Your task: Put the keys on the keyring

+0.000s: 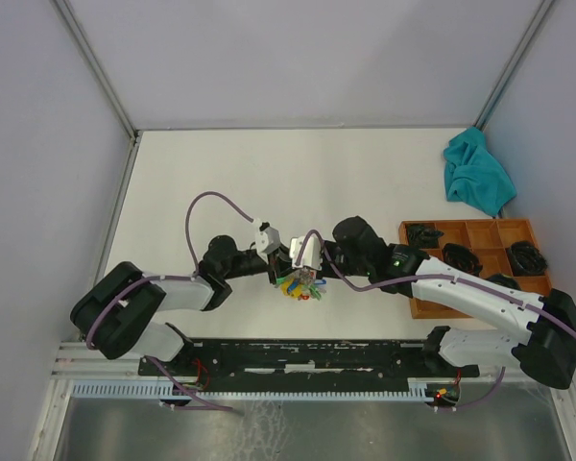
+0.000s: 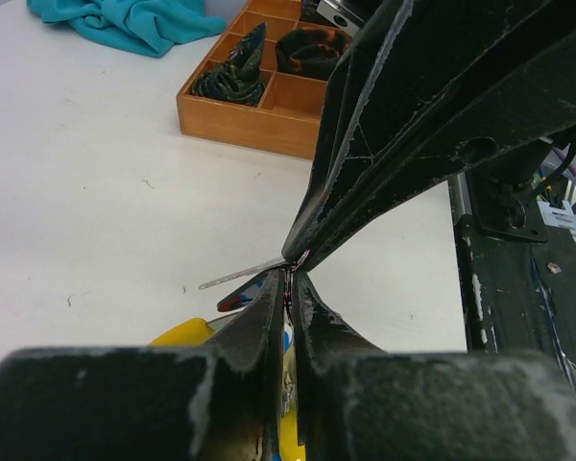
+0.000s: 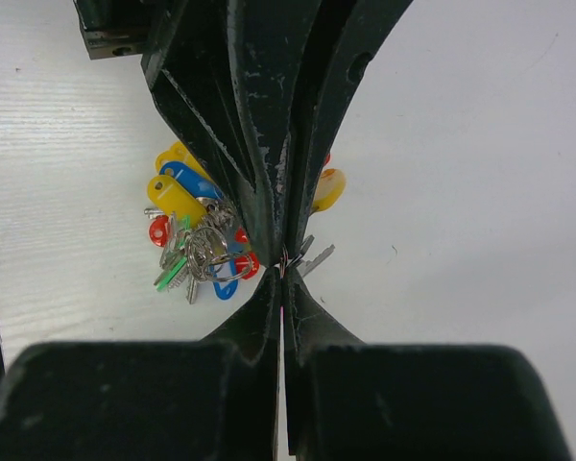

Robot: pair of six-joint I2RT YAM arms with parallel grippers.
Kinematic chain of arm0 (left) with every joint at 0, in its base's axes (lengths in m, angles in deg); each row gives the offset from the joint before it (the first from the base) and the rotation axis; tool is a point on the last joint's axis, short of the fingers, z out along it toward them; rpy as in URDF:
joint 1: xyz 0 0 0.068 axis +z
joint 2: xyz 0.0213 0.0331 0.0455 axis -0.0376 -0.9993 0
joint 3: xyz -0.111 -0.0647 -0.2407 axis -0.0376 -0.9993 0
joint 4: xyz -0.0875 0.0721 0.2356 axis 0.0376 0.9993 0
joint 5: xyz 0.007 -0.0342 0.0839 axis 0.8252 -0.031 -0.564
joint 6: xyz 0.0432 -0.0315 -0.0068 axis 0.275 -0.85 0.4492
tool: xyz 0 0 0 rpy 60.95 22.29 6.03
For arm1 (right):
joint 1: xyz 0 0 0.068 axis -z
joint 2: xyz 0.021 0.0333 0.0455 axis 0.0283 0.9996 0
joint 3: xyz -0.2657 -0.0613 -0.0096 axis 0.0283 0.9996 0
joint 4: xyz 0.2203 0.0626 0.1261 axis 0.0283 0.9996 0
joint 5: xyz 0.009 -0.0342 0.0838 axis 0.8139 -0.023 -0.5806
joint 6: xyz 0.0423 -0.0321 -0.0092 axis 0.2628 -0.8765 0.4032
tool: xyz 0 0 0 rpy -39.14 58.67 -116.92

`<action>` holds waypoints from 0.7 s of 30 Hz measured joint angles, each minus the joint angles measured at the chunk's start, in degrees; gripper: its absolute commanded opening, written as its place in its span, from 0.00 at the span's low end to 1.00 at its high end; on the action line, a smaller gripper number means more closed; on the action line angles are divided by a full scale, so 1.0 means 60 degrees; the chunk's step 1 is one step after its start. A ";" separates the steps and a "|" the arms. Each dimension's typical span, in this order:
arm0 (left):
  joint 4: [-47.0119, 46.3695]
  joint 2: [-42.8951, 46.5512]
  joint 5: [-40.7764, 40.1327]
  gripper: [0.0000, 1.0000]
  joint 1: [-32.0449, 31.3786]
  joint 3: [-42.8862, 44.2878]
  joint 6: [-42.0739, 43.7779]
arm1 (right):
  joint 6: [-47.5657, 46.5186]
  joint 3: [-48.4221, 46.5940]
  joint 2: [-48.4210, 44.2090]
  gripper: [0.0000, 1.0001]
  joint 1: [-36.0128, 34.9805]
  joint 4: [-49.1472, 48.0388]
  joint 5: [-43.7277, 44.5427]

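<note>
Both jaws meet tip to tip — keyring (image 3: 197, 252) just beside.

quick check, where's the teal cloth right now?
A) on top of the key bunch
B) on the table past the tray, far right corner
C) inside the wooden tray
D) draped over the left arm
B: the teal cloth lies crumpled on the table in the far right corner, beyond the wooden tray and in none of its compartments.
</note>
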 measured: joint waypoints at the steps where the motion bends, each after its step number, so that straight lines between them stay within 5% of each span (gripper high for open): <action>1: 0.0025 -0.0033 0.0011 0.05 0.0000 0.0033 0.0000 | -0.0022 0.0000 0.0000 0.01 -0.0004 0.0018 0.0018; 21: -0.0044 0.0186 0.0004 0.03 0.0080 -0.0135 -0.0182 | 0.0379 0.0550 -0.0310 0.01 -0.0047 -0.0506 0.0346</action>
